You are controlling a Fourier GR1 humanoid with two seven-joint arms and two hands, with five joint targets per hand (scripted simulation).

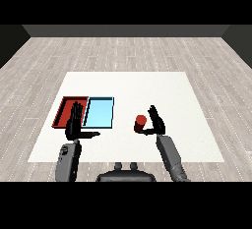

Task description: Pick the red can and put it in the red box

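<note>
I judge I'm at the grasp step: my right hand point(156, 121) sits just beside the red can point(141, 123), fingers straight and thumb reaching along its near side, not curled round it. The can stands upright on the white table point(172, 90), right of the light blue tray point(99, 112). Next I need to wrap the fingers round the can, lift, and carry it leftward across the blue tray to the red tray point(64, 109). My left hand point(75, 122) hovers with fingers straight over the red tray's near edge, so I'd move it aside first. The table has open room right of the can.
</note>
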